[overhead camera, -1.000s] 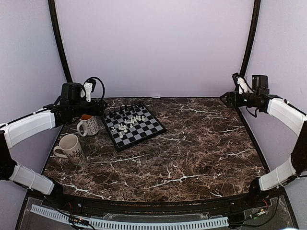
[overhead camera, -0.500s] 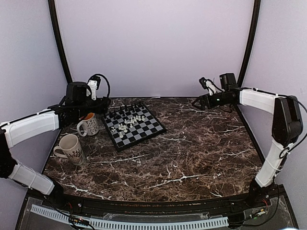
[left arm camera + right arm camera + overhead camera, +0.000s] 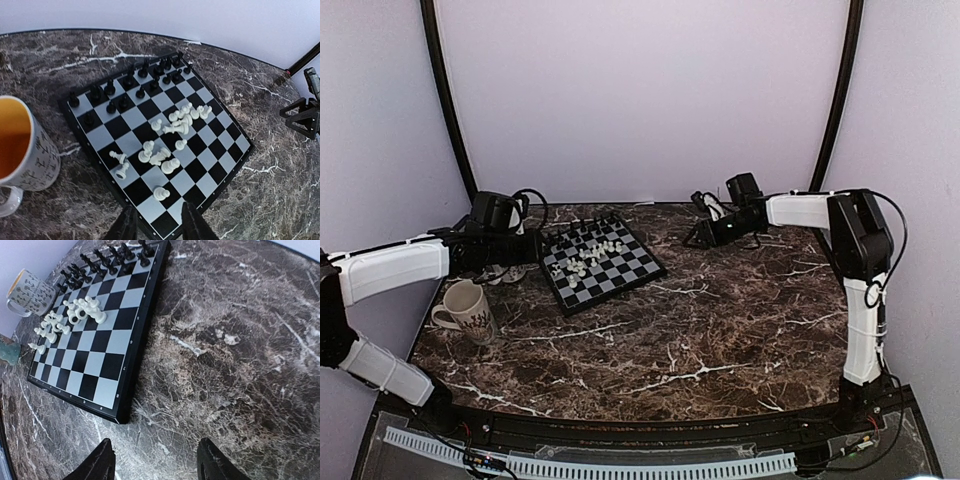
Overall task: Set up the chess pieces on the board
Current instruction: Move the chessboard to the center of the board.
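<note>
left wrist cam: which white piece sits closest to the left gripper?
The lone white pawn, standing upright just ahead of the left gripper near the closest edge of the board. The other white pieces cluster farther up, mid-board.

The left arm reaches in from the left side, its forearm nearly level and its wrist pitched downward. The left claw is empty, its two fingers parted by a modest gap. The right arm rises upright, bends sharply at the elbow and stretches leftward. The right claw tilts downward, its fingers spread wider and holding nothing.
</note>
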Controlling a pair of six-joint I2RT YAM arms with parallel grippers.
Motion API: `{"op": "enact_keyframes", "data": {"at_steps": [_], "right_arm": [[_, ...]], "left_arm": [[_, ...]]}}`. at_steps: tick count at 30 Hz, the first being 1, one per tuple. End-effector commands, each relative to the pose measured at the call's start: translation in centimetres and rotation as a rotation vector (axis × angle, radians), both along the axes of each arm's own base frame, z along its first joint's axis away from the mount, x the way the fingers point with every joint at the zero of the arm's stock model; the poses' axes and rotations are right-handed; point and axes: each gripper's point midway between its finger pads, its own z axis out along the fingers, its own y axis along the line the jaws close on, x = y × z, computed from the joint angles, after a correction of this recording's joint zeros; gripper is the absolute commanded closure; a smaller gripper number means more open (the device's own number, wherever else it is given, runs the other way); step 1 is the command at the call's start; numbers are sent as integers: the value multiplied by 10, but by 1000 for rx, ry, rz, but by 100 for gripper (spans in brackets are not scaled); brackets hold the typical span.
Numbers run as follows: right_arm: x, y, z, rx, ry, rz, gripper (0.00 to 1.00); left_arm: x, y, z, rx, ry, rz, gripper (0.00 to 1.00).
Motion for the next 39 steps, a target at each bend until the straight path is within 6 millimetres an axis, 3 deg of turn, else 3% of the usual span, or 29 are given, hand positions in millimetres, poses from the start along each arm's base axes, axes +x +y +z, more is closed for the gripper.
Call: {"op": "enact_keyframes", "data": {"at_steps": [1, 8, 13, 18, 39], "right_arm": [[-1, 22, -6, 21, 62, 5, 45], [11, 36, -40, 11, 167, -37, 50], [7, 52, -61, -40, 200, -13, 49], [6, 65, -63, -53, 198, 10, 49], [0, 75, -68, -61, 215, 33, 51]], "left_arm": [[-21, -13, -39, -73, 163, -9, 67], [-20, -18, -81, -81, 272, 63, 58], [-18, -14, -96, -96, 318, 150, 56], [-15, -11, -107, -120, 343, 222, 57], [-7, -4, -131, -87, 362, 294, 65]]}}
